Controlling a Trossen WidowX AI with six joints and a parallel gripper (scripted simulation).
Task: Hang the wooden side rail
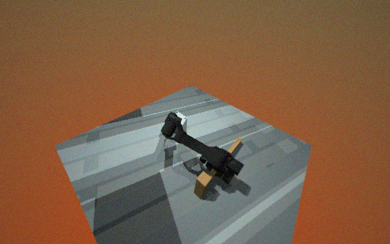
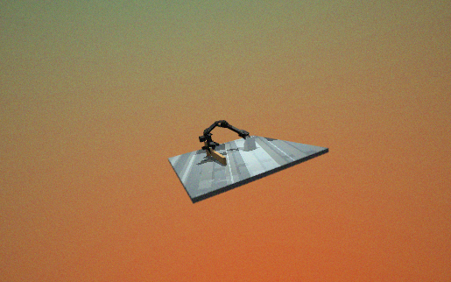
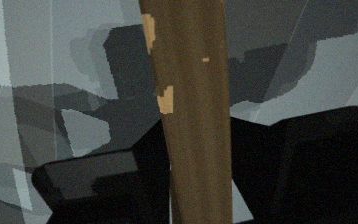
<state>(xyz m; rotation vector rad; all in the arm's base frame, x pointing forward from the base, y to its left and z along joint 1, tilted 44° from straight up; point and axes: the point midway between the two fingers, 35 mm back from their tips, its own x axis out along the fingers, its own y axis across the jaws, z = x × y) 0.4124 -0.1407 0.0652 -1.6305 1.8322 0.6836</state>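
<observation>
I have the gripper [image 1: 213, 171] [image 2: 209, 149] [image 3: 185, 120] partly closed on the wooden rail [image 1: 235, 146] [image 2: 218, 157] [image 3: 200, 135], inward of the tabletop's [image 1: 266, 189] [image 2: 264, 162] [image 3: 20, 60] right corner from above; likely mid-hanging, it needs hook alignment, unseen here, before lowering.

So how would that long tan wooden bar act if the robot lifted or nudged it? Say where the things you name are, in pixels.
The long tan wooden bar [image 1: 204, 179] [image 2: 218, 157] [image 3: 197, 100] looks straight and solid, so it would probably stay stiff. Its flat faces suggest it wouldn't roll. The black gripper [image 3: 185, 120] pinches it partway along, with wood reaching out both sides, so either end might dip if the grip slipped.
</observation>
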